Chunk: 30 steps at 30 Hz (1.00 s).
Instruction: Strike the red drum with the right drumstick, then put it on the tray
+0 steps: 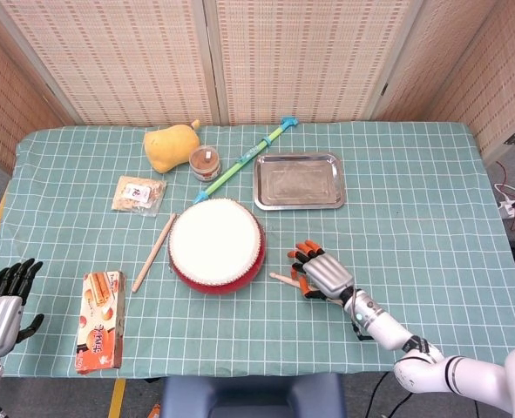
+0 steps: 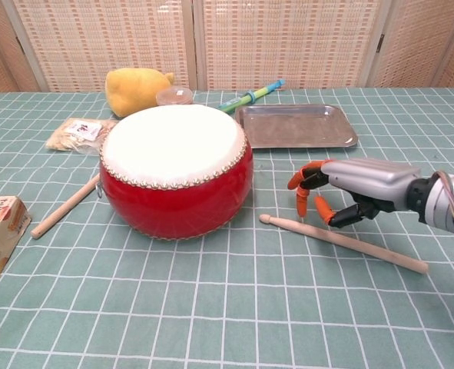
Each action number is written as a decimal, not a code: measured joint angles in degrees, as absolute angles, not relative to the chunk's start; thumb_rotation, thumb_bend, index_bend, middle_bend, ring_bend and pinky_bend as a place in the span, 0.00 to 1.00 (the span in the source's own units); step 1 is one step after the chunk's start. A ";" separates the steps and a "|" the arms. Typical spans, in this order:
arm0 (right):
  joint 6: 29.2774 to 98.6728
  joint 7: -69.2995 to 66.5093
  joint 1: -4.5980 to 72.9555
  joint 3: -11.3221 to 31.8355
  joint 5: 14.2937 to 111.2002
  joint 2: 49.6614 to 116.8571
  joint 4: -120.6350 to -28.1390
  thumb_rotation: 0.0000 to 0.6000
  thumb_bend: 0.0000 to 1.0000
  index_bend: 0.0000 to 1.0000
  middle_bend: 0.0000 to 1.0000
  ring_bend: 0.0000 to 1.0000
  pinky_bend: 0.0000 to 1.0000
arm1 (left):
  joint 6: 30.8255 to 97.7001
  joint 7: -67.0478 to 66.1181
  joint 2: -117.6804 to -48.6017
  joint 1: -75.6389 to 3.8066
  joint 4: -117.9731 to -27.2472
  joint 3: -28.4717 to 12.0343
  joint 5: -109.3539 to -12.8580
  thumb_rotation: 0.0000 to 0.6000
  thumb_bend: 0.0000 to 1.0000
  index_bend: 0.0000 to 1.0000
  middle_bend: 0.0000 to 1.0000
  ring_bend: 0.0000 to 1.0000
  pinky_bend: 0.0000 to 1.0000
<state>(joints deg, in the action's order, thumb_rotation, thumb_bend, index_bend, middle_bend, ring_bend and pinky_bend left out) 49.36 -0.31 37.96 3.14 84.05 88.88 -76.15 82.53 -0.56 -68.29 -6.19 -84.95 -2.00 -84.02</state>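
The red drum (image 1: 215, 244) (image 2: 177, 169) with its white skin stands mid-table. The right drumstick (image 2: 365, 246) lies flat on the cloth just right of the drum, its tip (image 1: 282, 278) pointing toward the drum. My right hand (image 1: 324, 273) (image 2: 353, 188) hovers low over the stick's middle, fingers bent down and apart, the thumb close to or touching the wood; the stick is not lifted. The metal tray (image 1: 298, 180) (image 2: 296, 125) sits behind the drum to the right. My left hand (image 1: 0, 305) rests off the table's near left corner, fingers spread, holding nothing.
A second drumstick (image 1: 154, 252) (image 2: 65, 206) lies left of the drum. A biscuit box (image 1: 100, 320) is near the front left. A snack packet (image 1: 139, 193), yellow plush (image 1: 170, 146), small cup (image 1: 206, 162) and green-blue tube (image 1: 244, 161) sit behind the drum.
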 measured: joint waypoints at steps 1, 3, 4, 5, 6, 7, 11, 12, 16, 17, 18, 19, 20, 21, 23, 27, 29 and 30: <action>50.27 0.13 37.61 2.99 84.24 88.71 -76.20 0.66 0.31 0.31 0.12 0.00 0.00 | 82.55 -0.48 -68.29 -6.20 -84.93 -1.98 -84.13 1.00 0.24 0.05 0.03 0.00 0.05; 51.53 1.74 36.72 2.62 84.20 88.34 -76.39 0.66 0.21 0.27 0.12 0.00 0.00 | 82.56 -0.43 -68.30 -6.24 -84.91 -1.96 -84.31 1.00 0.24 0.05 0.03 0.00 0.05; 51.81 2.56 36.33 2.46 83.99 88.18 -76.54 0.66 0.18 0.25 0.11 0.00 0.00 | 82.57 -0.41 -68.31 -6.28 -84.92 -1.96 -84.39 1.00 0.24 0.05 0.03 0.00 0.05; 52.02 3.38 35.93 2.30 83.66 88.01 -76.71 0.66 0.16 0.24 0.11 0.00 0.00 | 82.58 -0.38 -68.32 -6.32 -84.93 -1.96 -84.46 1.00 0.24 0.05 0.03 0.00 0.05; 52.29 4.43 35.40 2.09 83.09 87.80 -76.94 0.66 0.15 0.23 0.11 0.00 0.00 | 82.59 -0.35 -68.34 -6.35 -84.95 -1.97 -84.54 1.00 0.24 0.05 0.03 0.00 0.05; 52.51 5.15 35.01 1.94 82.64 87.67 -77.07 0.67 0.15 0.23 0.11 0.00 0.00 | 82.61 -0.34 -68.37 -6.38 -84.95 -1.95 -84.65 1.00 0.24 0.05 0.03 0.00 0.05; 53.76 7.05 33.42 1.66 80.72 87.60 -77.07 0.67 0.15 0.22 0.10 0.00 0.00 | 82.74 -0.13 -68.41 -6.36 -84.89 -1.83 -84.94 1.00 0.24 0.05 0.03 0.00 0.05; 53.98 6.96 33.10 1.65 80.38 87.69 -77.04 0.67 0.15 0.22 0.10 0.00 0.00 | 82.78 -0.04 -68.41 -6.32 -84.88 -1.81 -84.95 1.00 0.24 0.05 0.03 0.00 0.05; 54.03 7.05 32.74 1.45 79.99 88.18 -76.08 0.67 0.15 0.22 0.10 0.00 0.00 | 82.85 0.30 -68.48 -6.18 -84.74 -1.71 -84.95 1.00 0.24 0.05 0.03 0.00 0.05; 53.96 7.28 32.70 1.37 79.93 88.39 -75.68 0.67 0.15 0.22 0.10 0.00 0.00 | 82.86 0.36 -68.49 -6.17 -84.72 -1.68 -85.01 1.00 0.24 0.05 0.03 0.00 0.05; 53.84 7.62 32.65 1.23 79.84 88.72 -75.09 0.67 0.15 0.22 0.10 0.00 0.00 | 82.86 0.40 -68.51 -6.16 -84.70 -1.66 -85.05 1.00 0.24 0.05 0.03 0.00 0.05; 53.75 7.86 32.61 1.13 79.78 88.98 -74.64 0.67 0.15 0.22 0.10 0.00 0.00 | 82.89 0.45 -68.54 -6.14 -84.67 -1.62 -85.11 1.00 0.24 0.05 0.03 0.00 0.05; 53.64 8.09 32.57 1.03 79.72 89.21 -74.22 0.67 0.15 0.23 0.10 0.00 0.00 | 82.90 0.52 -68.56 -6.12 -84.63 -1.60 -85.14 1.00 0.24 0.05 0.03 0.00 0.05; 53.57 8.28 32.52 0.97 79.61 89.41 -73.84 0.67 0.15 0.23 0.10 0.00 0.00 | 82.90 0.59 -68.58 -6.11 -84.59 -1.58 -85.14 1.00 0.24 0.05 0.03 0.00 0.05; 53.57 8.54 32.38 0.97 79.35 89.77 -73.13 0.67 0.15 0.23 0.10 0.00 0.00 | 82.89 0.68 -68.62 -6.07 -84.53 -1.57 -85.09 1.00 0.24 0.05 0.03 0.00 0.05; 53.55 8.65 32.27 1.07 79.08 90.02 -72.45 0.67 0.15 0.24 0.10 0.00 0.00 | 82.76 0.74 -68.69 -6.06 -84.31 -1.54 -85.00 1.00 0.24 0.05 0.03 0.00 0.05; 53.41 8.86 32.28 1.25 78.74 90.14 -71.41 0.67 0.15 0.25 0.10 0.00 0.00 | 82.62 0.74 -68.74 -6.16 -84.24 -1.53 -85.07 1.00 0.24 0.05 0.03 0.00 0.05; 53.31 9.00 32.33 1.53 78.37 90.25 -70.52 0.67 0.15 0.25 0.10 0.00 0.00 | 82.66 0.76 -68.77 -6.19 -84.25 -1.54 -85.20 1.00 0.24 0.05 0.03 0.00 0.05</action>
<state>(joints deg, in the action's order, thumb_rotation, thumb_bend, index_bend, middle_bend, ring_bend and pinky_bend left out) 53.31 9.00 32.33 1.53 78.37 90.25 -70.52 82.66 0.76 -68.77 -6.19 -84.25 -1.54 -85.20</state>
